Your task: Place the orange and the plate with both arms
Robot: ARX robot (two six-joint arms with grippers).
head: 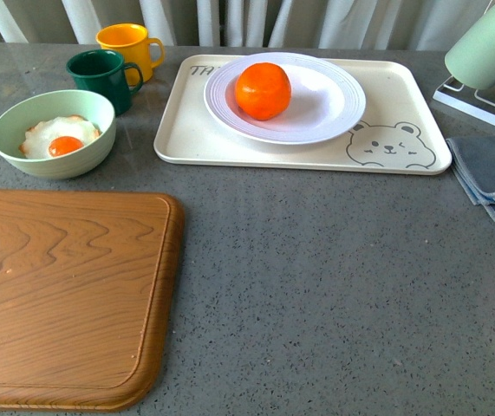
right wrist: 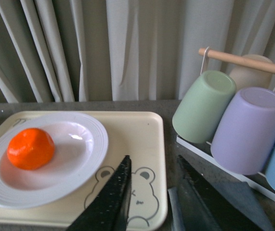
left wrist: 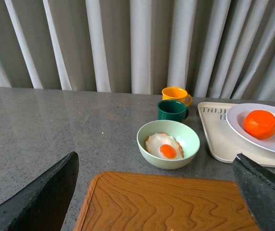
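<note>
1. Pincers first: my left pincer (left wrist: 156, 192) is spread wide above the cutting board (head: 65, 295), holding nothing; my right pincer (right wrist: 151, 197) hangs parted and empty over the bear-print tray (head: 403, 104).
2. One orange (head: 263, 90) sits in one white plate (head: 334, 100), plate on the tray at the back of the counter (head: 334, 295).
3. I'd judge the orange firm but liable to roll; pinch across its middle.
4. Plate looks rigid, slick, breakable; take its ridged rim.
5. Also counting two mugs (head: 108, 76), one bowl (head: 52, 132).
</note>
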